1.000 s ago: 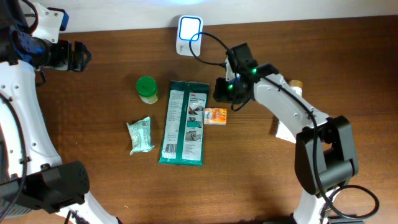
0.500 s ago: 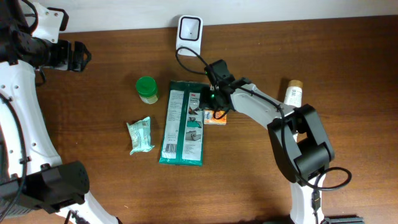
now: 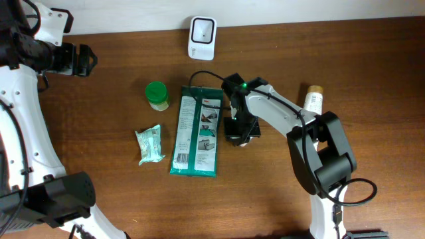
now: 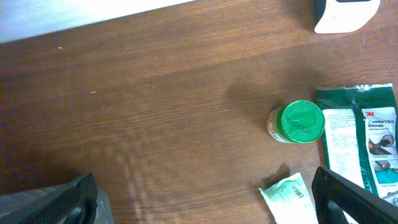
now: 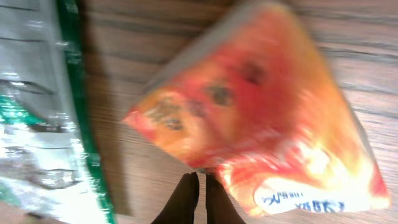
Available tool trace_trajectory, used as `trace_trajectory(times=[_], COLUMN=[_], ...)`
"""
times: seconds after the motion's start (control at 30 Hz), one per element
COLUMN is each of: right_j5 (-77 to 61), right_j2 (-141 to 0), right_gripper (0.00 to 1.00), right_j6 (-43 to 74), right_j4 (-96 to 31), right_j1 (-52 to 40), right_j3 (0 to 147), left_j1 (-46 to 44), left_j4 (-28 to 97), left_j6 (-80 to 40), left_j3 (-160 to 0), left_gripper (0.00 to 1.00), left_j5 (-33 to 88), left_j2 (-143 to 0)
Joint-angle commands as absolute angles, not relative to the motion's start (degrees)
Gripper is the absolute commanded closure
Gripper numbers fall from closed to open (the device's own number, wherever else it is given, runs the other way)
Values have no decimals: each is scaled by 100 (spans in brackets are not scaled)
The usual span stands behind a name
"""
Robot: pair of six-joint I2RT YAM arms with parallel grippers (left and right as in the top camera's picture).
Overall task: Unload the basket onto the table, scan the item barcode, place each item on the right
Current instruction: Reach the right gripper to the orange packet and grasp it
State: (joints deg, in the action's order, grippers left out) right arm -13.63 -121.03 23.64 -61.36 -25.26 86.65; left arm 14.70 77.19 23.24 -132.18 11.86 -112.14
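Pinching my right fingers [image 5: 200,190] together at the lower edge of the orange plastic snack packet [image 5: 267,118].

The packet lies on the brown wooden desk [image 3: 119,199], just right of the long flat green glove pack [image 3: 197,131]; from overhead my right arm covers it, and the wrist view is blurred. My right fingers are pressed fully together, and I cannot tell whether they have caught a fold of the wrapper. The white barcode scanner [image 3: 202,30] stands at the desk's far edge, well apart from the packet. Left of the glove pack are a green-lidded jar [image 3: 157,95] and a small pale green sachet [image 3: 149,144]. My left fingers [image 3: 85,60] are spread wide, holding nothing, far off at the left.
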Motion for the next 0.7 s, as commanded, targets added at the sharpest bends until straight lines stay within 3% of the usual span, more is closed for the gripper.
trace_trajectory(times=[0.0,0.13,0.23,0.33,0.53,0.67], right_j5=[-952,-1761,-1767,-2084,-1831,-1319], right_j2=[-12123,-11950,-11883,-11942,-11972,-11977], right_gripper=[96,95,88,96,95,96], right_j6=[1868,587,-281,-519,-1164,-1201], right_j4=[-6233,-6829,-7286,-7404,-6471,-5806], right_j1=[-2220,-1839,-1564,-1680,-2484,-2543], right_j3=[8774,9579,10208,10040,8796,8444], left_j1=[1481,1481,1481,1481,1481,1481], left_j4=[7725,7723,7723,7723,7723,7725], left_j6=[2429,2429,2429,2429,2429,2427], left_j3=[-13198,-13198,-13198,-13198,-13198,-13198], left_gripper=[1,0,1,1,1,1], left_j5=[1267,1267,1267,1267,1267,1267], left_j2=[-11266,-11264,-11266,-11264,-11264,-11266])
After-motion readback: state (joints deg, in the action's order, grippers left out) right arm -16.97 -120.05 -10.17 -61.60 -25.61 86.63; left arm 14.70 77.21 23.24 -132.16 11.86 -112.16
